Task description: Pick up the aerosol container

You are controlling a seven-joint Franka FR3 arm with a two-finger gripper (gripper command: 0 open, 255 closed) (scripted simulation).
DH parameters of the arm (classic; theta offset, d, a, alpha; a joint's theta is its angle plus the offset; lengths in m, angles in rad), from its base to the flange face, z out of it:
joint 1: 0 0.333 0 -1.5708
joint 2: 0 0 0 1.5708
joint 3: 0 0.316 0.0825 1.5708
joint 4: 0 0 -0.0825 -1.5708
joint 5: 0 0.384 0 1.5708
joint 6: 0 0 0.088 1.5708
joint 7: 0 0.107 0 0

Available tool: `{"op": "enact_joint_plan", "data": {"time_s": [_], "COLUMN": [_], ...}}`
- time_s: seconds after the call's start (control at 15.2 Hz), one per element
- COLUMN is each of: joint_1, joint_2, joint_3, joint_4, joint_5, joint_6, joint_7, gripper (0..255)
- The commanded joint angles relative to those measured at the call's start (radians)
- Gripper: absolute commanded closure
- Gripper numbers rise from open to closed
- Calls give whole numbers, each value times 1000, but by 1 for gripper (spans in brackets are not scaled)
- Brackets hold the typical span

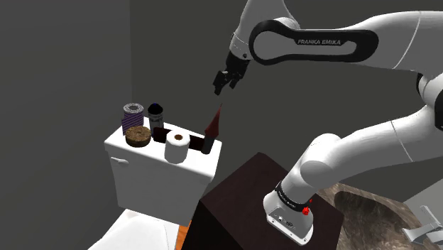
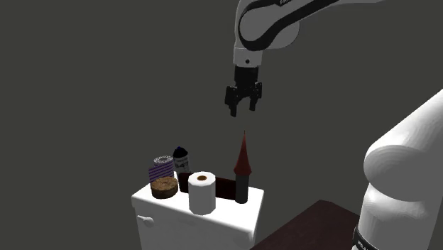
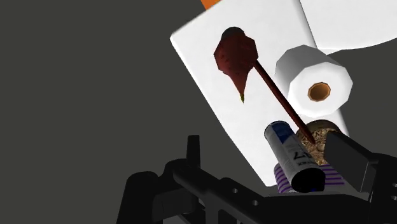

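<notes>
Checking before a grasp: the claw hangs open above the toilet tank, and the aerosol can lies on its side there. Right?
Not quite. The aerosol can stands upright on the toilet tank, as the second exterior view shows. The claw does hang open above the tank.

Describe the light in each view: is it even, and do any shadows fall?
Shoulder view: dim grey walls, while the white tank stands out bright. Second exterior view: flat dark backdrop, and the end effector casts no visible shadow on it. Wrist view: the tank top is evenly white, with no clear shadow beside the can.
</notes>
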Motion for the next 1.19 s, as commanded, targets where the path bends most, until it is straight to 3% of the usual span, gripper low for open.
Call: {"op": "enact_joint_plan", "data": {"time_s": [0.0,0.53,1.12], "joint_1": [0,-27,-35], "joint_2": [51,317,663], "joint_3": [25,131,201], "joint_4": [-5,66,275], "joint_5": [-7,-107,-396], "joint_6": [74,321,469], "joint_7": [34,203,487], "gripper": [0,0,0]}}
